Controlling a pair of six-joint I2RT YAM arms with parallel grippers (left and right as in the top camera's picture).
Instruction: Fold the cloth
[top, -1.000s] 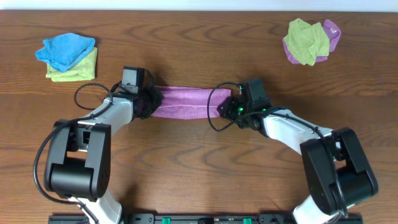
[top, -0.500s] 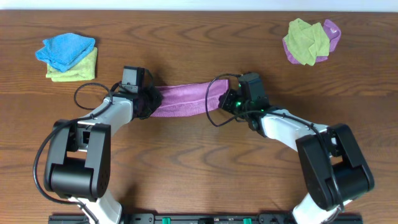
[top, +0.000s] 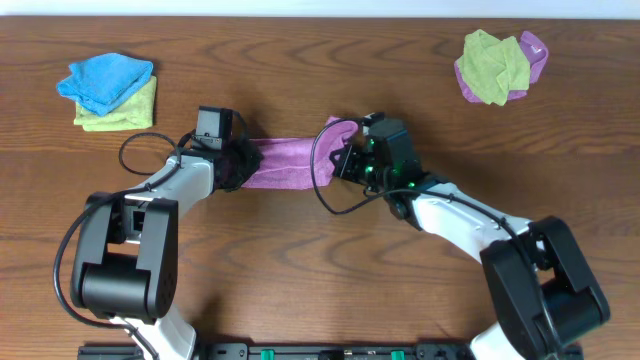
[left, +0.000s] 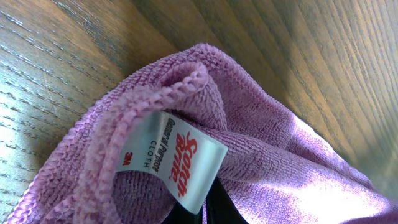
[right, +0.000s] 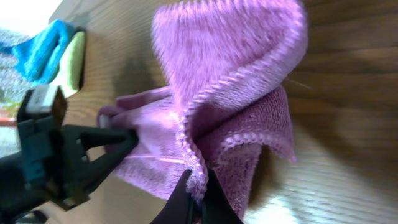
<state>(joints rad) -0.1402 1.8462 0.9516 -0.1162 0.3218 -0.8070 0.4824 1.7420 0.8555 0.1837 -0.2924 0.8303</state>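
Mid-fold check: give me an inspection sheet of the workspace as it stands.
Surface: wooden table.
Job's things: cloth, a narrow band held at both ends, right end lifted and curled; label at left end.
Clutter: blue cloth on a yellow-green cloth, far left; crumpled yellow-green and purple pile, far right.
Grippers: left gripper and right gripper each shut on the cloth.
Cables: black loop by left wrist, another by right.
Surroundings: white background beyond the table's far edge; black rail with green clips along the near edge.

Cloth (left: 273, 155): purple microfibre, fuzzy nubbly pile, stitched edge. Label (left: 171, 163) is smooth white fabric w/ slight sheen. Table (left: 323, 56): grained wood, semi-gloss.
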